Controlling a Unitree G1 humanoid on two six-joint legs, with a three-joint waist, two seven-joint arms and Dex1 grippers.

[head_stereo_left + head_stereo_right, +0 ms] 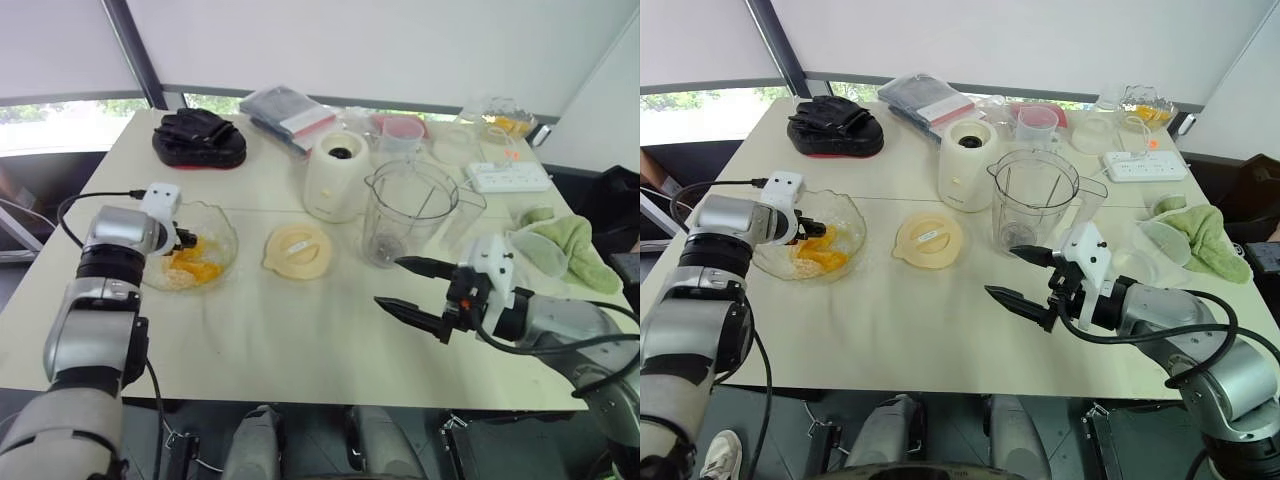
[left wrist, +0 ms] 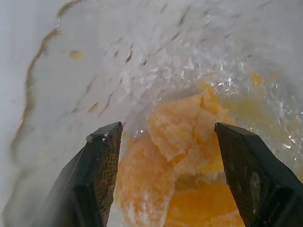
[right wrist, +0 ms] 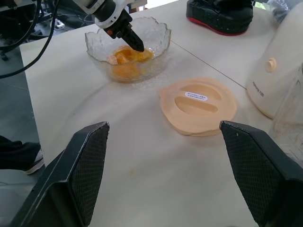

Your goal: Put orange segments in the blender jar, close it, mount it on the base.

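Note:
The orange segments lie heaped in a clear glass bowl on the left of the table. My left gripper dips into the bowl just above them, open, one finger on either side of the top pieces and nothing held. The clear blender jar stands upright and uncovered near the table's middle. Just to its left is the cream base. A cream round lid lies flat in front of the base. My right gripper hovers open in front of the jar, empty.
A black padded item and plastic packets lie at the back. A pink-lidded cup, a white power strip and a green cloth sit at the right. The table's near edge runs close below my right gripper.

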